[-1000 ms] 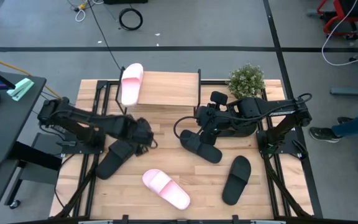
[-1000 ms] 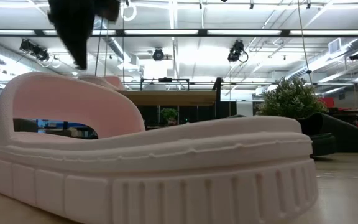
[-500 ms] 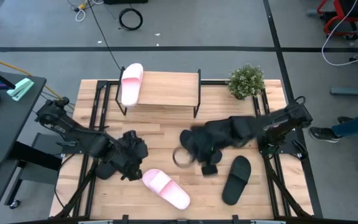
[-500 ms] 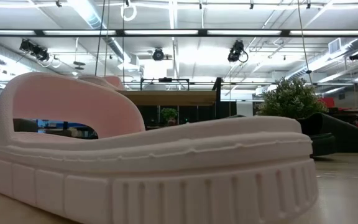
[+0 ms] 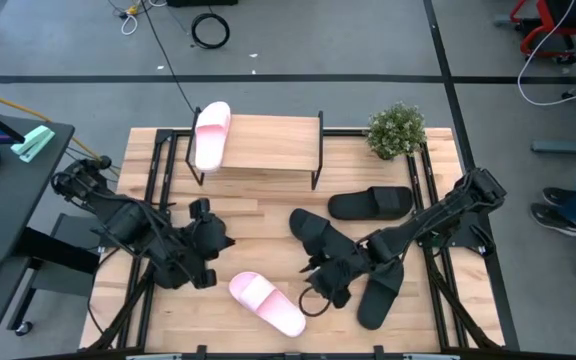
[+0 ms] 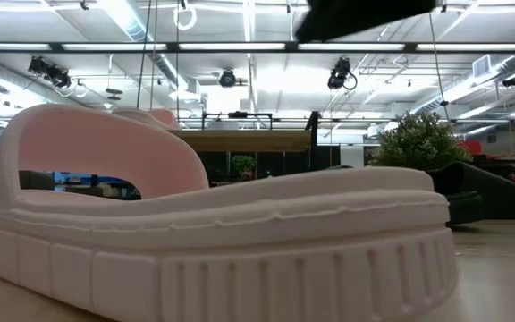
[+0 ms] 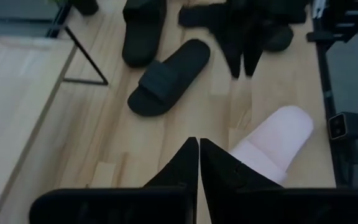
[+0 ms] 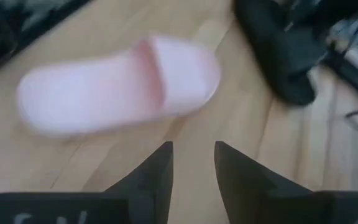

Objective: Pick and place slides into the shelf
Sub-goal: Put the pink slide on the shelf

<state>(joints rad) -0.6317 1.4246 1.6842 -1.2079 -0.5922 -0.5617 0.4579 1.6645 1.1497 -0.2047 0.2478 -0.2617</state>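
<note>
One pale pink slide (image 5: pixel 211 133) lies on the left end of the shelf (image 5: pixel 268 140). The other pink slide (image 5: pixel 266 303) rests sole-down near the table's near edge and fills the low view (image 6: pixel 204 224). Three black slides lie right of centre (image 5: pixel 371 203) (image 5: pixel 318 235) (image 5: pixel 380 290); another (image 5: pixel 175 272) sits partly under my left arm. My left gripper (image 7: pixel 199 155) is shut, above bare table left of the pink slide. My right gripper (image 8: pixel 191 155) is open, hovering just right of that pink slide (image 8: pixel 123 84) and pointing at it.
A potted plant (image 5: pixel 397 130) stands at the far right by the shelf. Black frame rails (image 5: pixel 438 270) run along both table sides. Bare wood lies between the shelf and the slides. A desk with a green object (image 5: pixel 33 143) stands left of the table.
My right gripper has swung from beside the shelf toward the near edge, down to the near pink slide, uncovering a black slide below the plant. My left gripper has risen higher above the table, moving slightly toward the near edge.
</note>
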